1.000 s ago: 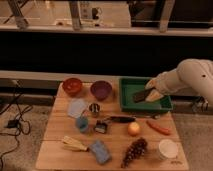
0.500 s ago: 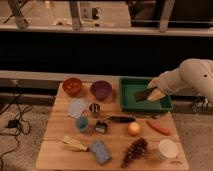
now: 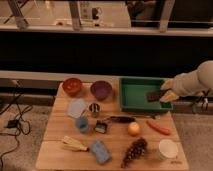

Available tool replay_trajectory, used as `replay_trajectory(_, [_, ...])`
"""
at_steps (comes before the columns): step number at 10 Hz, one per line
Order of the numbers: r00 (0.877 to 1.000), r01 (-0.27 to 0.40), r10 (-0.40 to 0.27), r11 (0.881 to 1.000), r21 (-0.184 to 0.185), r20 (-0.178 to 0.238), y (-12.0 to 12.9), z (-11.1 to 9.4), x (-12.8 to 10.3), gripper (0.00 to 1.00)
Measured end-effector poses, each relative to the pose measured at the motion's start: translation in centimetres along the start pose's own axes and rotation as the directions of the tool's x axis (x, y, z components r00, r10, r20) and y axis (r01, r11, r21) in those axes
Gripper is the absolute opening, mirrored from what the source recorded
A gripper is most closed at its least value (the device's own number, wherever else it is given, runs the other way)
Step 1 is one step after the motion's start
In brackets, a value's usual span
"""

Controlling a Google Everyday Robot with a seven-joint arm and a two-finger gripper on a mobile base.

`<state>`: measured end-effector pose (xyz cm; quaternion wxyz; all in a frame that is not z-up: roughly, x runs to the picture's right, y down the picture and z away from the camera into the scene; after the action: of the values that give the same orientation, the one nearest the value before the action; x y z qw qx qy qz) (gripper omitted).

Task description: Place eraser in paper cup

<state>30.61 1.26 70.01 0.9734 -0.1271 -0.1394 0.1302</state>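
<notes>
The eraser [image 3: 153, 96], a flat dark block, is held above the right part of the green tray [image 3: 135, 92] at the table's back right. My gripper [image 3: 166, 93] comes in from the right on a pale arm and is at the tray's right edge, holding the eraser by its right end. The paper cup [image 3: 168, 148], wide and white, stands upright at the table's front right corner, well in front of the gripper.
On the wooden table [image 3: 60, 150] are a red bowl [image 3: 72, 86], a purple bowl [image 3: 101, 89], a small metal cup [image 3: 94, 109], a small blue cup [image 3: 82, 124], a blue block [image 3: 100, 151], grapes [image 3: 134, 150], a carrot [image 3: 158, 127] and an orange fruit [image 3: 133, 128].
The gripper has shifted a little to the right, towards the tray's right edge. The dark eraser has moved along with it.
</notes>
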Motion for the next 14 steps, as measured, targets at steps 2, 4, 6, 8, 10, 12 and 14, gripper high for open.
replay_trajectory(2, [1.000,-0.008,0.008,1.000,0.008,-0.009,1.5,-0.5,0.8,0.02])
replay_trajectory(4, [1.000,0.001,0.000,0.999,0.037,-0.016,4.0,-2.3,1.5,0.02])
replay_trajectory(6, [0.999,0.021,-0.020,0.999,0.050,-0.032,5.7,-4.0,2.7,0.02])
replay_trajectory(8, [0.998,0.038,-0.035,0.998,0.049,-0.056,7.3,-5.3,4.4,0.02])
replay_trajectory(10, [0.997,0.044,-0.041,0.998,0.041,-0.069,8.5,-6.0,5.3,0.02])
replay_trajectory(12, [0.997,0.048,-0.045,0.998,0.040,-0.067,8.4,-5.9,5.1,0.02])
replay_trajectory(14, [0.997,0.047,-0.044,0.998,0.041,-0.069,8.4,-5.9,5.1,0.02])
